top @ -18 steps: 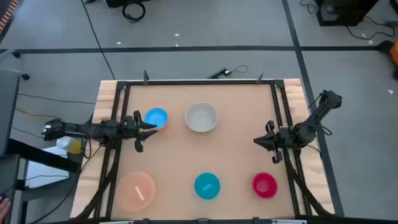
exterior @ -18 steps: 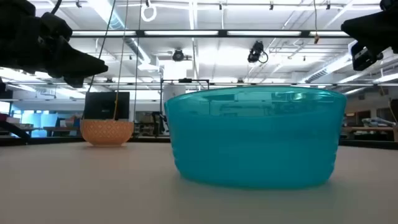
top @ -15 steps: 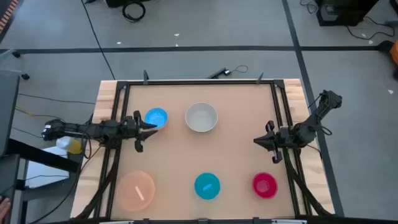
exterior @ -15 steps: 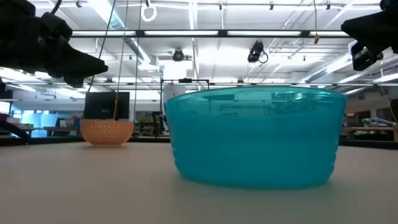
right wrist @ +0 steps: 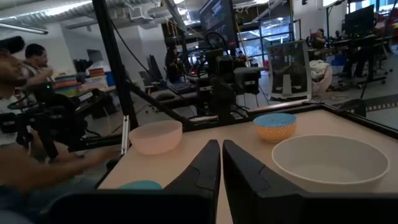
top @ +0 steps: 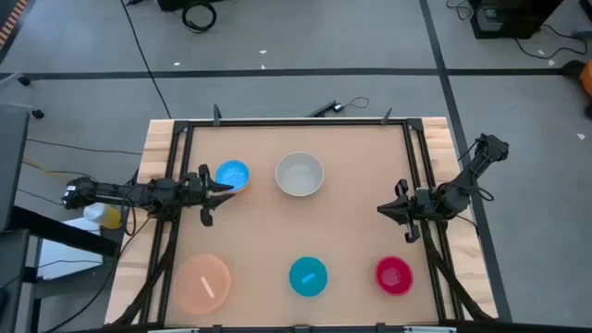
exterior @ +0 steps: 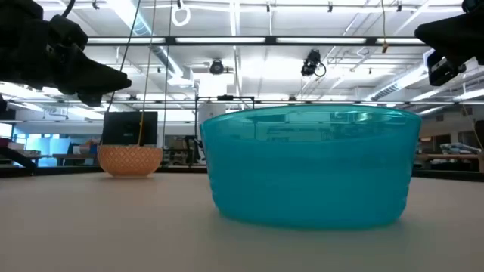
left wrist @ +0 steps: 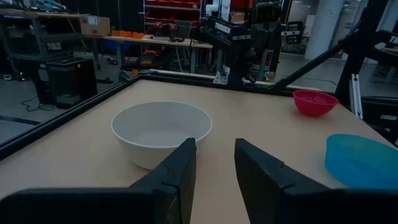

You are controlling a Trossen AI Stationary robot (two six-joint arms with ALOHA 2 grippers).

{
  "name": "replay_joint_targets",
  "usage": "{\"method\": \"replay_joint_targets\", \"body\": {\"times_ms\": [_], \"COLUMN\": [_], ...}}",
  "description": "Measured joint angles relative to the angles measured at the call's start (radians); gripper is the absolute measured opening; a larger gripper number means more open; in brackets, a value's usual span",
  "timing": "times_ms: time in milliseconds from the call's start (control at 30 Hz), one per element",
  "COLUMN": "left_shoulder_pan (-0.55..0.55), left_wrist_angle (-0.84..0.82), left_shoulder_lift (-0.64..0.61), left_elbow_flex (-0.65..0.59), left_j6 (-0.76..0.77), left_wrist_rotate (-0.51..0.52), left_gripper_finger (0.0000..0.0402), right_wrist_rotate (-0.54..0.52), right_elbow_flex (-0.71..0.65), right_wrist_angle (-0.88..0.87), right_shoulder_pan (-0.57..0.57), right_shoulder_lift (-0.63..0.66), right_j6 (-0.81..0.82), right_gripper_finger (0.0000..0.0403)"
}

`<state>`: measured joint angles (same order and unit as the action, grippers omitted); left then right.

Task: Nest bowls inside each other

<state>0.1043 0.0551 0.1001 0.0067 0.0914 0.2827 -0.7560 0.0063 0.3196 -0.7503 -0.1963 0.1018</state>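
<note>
Five bowls stand apart on their bases on the tan table. The light blue bowl (top: 231,174) and white-grey bowl (top: 300,174) are toward the far side. The pale peach bowl (top: 203,282), teal bowl (top: 308,276) and magenta bowl (top: 394,275) are near the front edge. My left gripper (top: 228,188) hovers just nearer than the light blue bowl, pointing right. It is open, with nothing between its fingers (left wrist: 180,168). My right gripper (top: 380,210) is shut and empty at the right side, pointing left.
A black frame (top: 296,122) borders the table, with wooden slats beyond it on either side. The teal bowl (exterior: 311,166) fills the low view's front. In the right wrist view a person (right wrist: 25,68) sits beyond the table's left side. Bare tabletop lies between the bowls at the middle.
</note>
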Motion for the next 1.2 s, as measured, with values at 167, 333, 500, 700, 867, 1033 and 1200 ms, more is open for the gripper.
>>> {"method": "replay_joint_targets", "body": {"times_ms": [167, 333, 500, 700, 867, 1033, 1200], "left_shoulder_pan": [0.000, 0.000, 0.000, 0.000, 0.000, 0.000, 0.000], "left_wrist_angle": [0.000, 0.000, 0.000, 0.000, -0.001, -0.001, -0.001], "left_shoulder_lift": [0.000, 0.000, 0.000, 0.000, 0.000, 0.000, 0.000], "left_elbow_flex": [0.000, 0.000, 0.000, 0.000, 0.000, 0.000, 0.000], "left_j6": [0.000, 0.000, 0.000, 0.000, -0.007, -0.170, -0.205], "left_wrist_rotate": [0.000, 0.000, 0.000, 0.000, 0.000, 0.000, 0.000], "left_gripper_finger": [0.0114, 0.0114, 0.0114, 0.0114, 0.0114, 0.0114, 0.0114], "right_wrist_rotate": [0.000, 0.000, 0.000, 0.000, 0.000, 0.000, -0.020], "right_elbow_flex": [0.000, 0.000, 0.000, 0.000, 0.000, 0.000, 0.000], "right_wrist_angle": [0.000, 0.000, 0.000, 0.000, 0.000, 0.000, 0.004], "right_shoulder_pan": [0.000, 0.000, 0.000, 0.000, 0.000, 0.000, 0.000], "right_shoulder_lift": [0.000, 0.000, 0.000, 0.000, 0.000, 0.000, 0.000], "right_j6": [0.000, 0.000, 0.000, 0.000, 0.000, 0.000, -0.113], "right_gripper_finger": [0.0029, 0.0029, 0.0029, 0.0029, 0.0029, 0.0029, 0.0029]}}
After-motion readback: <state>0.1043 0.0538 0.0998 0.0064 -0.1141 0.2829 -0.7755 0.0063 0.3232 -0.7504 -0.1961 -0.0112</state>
